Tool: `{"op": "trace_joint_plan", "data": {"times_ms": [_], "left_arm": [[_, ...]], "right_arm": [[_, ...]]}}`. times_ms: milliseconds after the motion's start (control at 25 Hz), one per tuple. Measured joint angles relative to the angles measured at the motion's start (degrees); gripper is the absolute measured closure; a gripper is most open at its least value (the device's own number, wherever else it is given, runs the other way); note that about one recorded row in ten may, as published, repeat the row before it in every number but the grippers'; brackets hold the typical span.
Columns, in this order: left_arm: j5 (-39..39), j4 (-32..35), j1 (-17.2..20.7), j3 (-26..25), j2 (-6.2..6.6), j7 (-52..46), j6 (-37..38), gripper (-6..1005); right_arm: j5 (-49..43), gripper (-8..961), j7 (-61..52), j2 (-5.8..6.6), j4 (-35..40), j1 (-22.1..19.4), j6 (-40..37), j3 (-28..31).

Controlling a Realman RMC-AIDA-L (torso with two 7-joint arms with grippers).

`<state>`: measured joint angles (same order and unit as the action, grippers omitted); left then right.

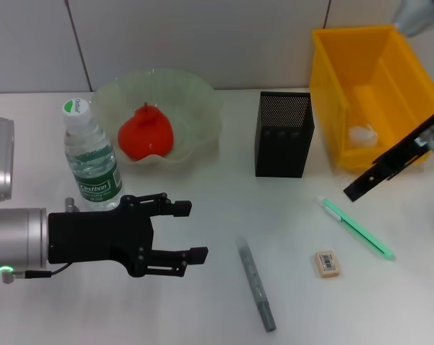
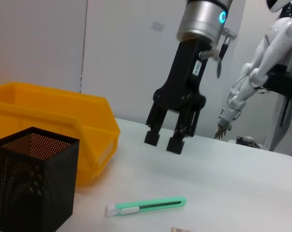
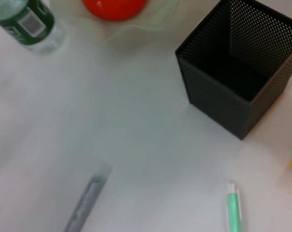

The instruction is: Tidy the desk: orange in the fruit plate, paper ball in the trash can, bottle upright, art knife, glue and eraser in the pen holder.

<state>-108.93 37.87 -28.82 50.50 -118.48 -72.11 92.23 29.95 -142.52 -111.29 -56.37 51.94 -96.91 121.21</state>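
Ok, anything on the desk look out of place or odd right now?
Three items lie loose on the table instead of in the empty pen holder: the green art knife, grey glue stick and eraser. Bottle upright, orange in the fruit plate, paper ball in the yellow bin. Nothing spilled.

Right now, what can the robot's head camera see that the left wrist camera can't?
Of these two views, only the head view shows the orange in the fruit plate, the upright bottle, the grey glue stick, the paper ball and the left gripper, fingers open. Only the left wrist view shows the right gripper's open fingers and another robot. Both show the pen holder, yellow trash can and green art knife.
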Motion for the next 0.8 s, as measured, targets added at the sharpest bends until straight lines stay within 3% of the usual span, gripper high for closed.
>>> {"op": "trace_joint_plan", "data": {"times_ms": [200,320,360,520,800], "left_arm": [[0.03,-0.08,-0.01,0.03,0.01,0.00,-0.36,153],[0.04,-0.11,-0.03,0.04,0.01,-0.02,-0.58,153],[0.04,-0.11,-0.03,0.04,0.01,-0.02,-0.58,153],[0.04,-1.10,-0.18,0.04,0.04,-0.04,-0.66,153],[-0.27,-1.39,-0.27,0.04,0.08,-0.01,-0.79,153]], "right_arm": [[-2.13,228,-0.33,-1.16,2.71,1.61,3.92,-3.01],[-6.60,228,-0.54,-3.35,5.18,3.42,7.16,-3.89],[-6.60,228,-0.54,-3.35,5.18,3.42,7.16,-3.89],[-9.37,227,-0.65,-5.24,8.37,4.72,11.37,-4.28],[-9.77,227,-1.94,-5.81,11.32,5.25,15.52,-5.17]]}}
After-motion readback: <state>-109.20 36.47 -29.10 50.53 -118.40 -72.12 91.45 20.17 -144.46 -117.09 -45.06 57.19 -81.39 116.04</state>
